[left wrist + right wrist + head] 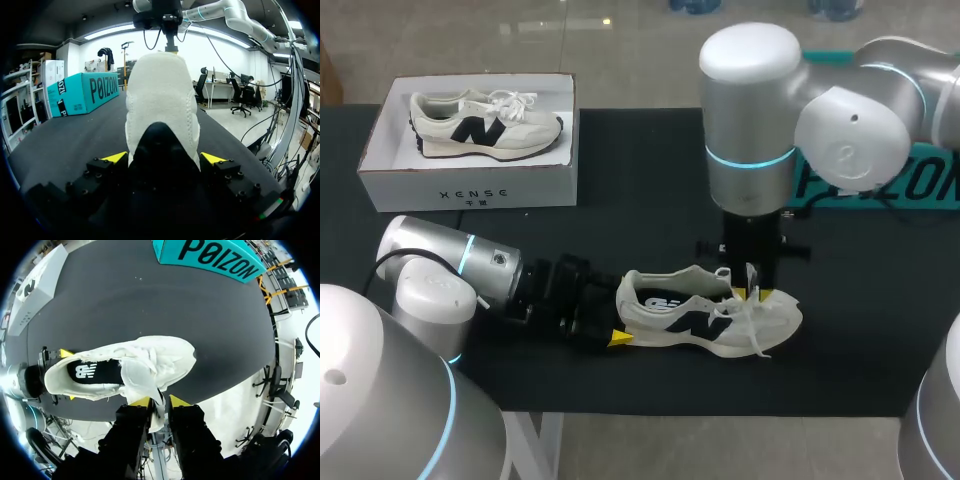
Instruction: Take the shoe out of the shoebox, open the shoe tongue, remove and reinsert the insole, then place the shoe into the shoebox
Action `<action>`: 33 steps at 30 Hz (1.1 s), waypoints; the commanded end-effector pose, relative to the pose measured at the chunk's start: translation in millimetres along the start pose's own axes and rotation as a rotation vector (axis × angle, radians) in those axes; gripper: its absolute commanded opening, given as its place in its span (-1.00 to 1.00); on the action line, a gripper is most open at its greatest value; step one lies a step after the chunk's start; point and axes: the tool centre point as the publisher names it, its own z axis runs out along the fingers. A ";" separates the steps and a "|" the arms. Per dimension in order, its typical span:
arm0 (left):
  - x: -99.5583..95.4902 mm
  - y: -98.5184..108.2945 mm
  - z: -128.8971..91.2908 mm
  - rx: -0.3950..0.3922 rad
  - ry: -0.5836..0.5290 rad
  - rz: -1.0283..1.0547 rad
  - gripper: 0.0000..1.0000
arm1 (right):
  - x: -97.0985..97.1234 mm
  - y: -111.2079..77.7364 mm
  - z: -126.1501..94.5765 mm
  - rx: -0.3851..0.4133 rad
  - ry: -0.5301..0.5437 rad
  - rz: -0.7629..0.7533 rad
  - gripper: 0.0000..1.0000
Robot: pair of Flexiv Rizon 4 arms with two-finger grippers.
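Holding the shoe [710, 320] flat on the table [620, 180], lengthwise across it, toe pointing right.
Heel clamped in left gripper [165, 159], tongue [142, 377] pinched by right gripper [160, 402]; second shoe [485, 122] inside shoebox [470, 185].

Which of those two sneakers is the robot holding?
The sneaker out on the black mat: the left gripper clamps its heel, the right gripper pinches its tongue. The other sneaker lies untouched in the white shoebox.
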 end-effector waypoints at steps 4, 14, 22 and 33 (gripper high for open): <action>-1.1 2.7 3.2 -0.004 -0.002 -0.001 -1.00 | -8.0 -1.0 -20.2 -0.032 0.151 -0.075 1.00; -1.1 2.7 3.2 -0.004 -0.002 -0.001 -1.00 | 3.1 0.9 -91.7 -0.010 0.196 -0.563 1.00; -1.1 2.7 3.2 -0.004 -0.002 -0.001 -1.00 | 32.8 -15.0 -109.0 0.153 0.177 -1.527 1.00; -1.1 2.7 3.2 -0.004 -0.002 -0.001 -1.00 | 36.6 -17.5 -113.9 0.156 0.184 -1.563 1.00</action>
